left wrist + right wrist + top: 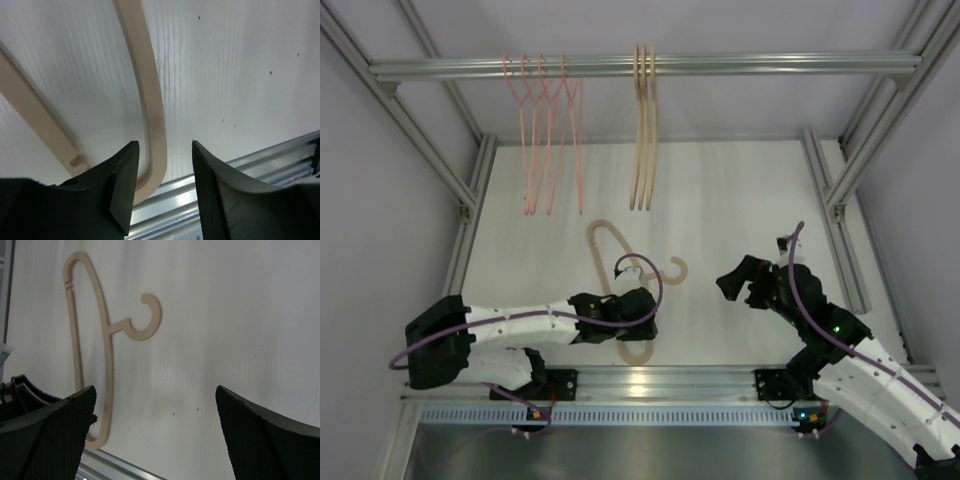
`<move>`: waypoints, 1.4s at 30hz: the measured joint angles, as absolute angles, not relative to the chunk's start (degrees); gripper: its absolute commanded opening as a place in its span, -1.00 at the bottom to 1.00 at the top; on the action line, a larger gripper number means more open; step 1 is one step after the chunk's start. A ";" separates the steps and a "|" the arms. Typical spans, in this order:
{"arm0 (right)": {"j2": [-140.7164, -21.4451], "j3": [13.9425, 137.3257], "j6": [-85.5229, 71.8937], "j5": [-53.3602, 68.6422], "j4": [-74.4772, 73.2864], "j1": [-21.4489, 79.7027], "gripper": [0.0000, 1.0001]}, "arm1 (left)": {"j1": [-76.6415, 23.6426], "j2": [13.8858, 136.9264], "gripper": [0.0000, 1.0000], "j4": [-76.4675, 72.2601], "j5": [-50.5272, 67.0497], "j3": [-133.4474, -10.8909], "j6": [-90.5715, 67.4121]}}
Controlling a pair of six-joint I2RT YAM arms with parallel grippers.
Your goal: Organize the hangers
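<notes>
Several thin pink hangers point(551, 150) hang on the left part of the overhead rail point(770, 64). A small group of beige hangers point(643, 130) hangs beside them, near the rail's middle. One more beige hanger point(606, 223) lies flat on the white table, its hook pointing right. My left gripper point(640, 328) is low over that hanger's near rounded end. In the left wrist view its jaws point(165, 145) stand open, with the hanger's bar point(155, 100) just inside the left finger point(122, 185). My right gripper point(745, 285) hovers to the right, wide open and empty point(155, 390), with the lying hanger point(106, 340) off to its left.
An aluminium frame bar point(650, 380) runs along the table's near edge, right by the hanger's rounded end point(260, 165). More frame posts border the table on the left point(470, 220) and on the right point(835, 220).
</notes>
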State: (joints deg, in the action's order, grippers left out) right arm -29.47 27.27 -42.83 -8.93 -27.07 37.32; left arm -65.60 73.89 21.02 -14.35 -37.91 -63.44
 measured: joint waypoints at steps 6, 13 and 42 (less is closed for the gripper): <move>-29.02 25.50 -43.72 -8.34 -26.13 37.32 0.99 | -73.65 71.75 -0.56 28.80 -16.86 -37.93 -66.81; -29.39 25.39 -43.75 -6.55 -25.71 37.43 0.99 | -78.32 68.82 -0.85 35.31 -18.50 -37.34 -72.75; -65.73 20.99 -52.75 -13.61 13.72 60.71 0.99 | -79.13 74.91 -0.99 26.35 -16.73 -32.84 -80.95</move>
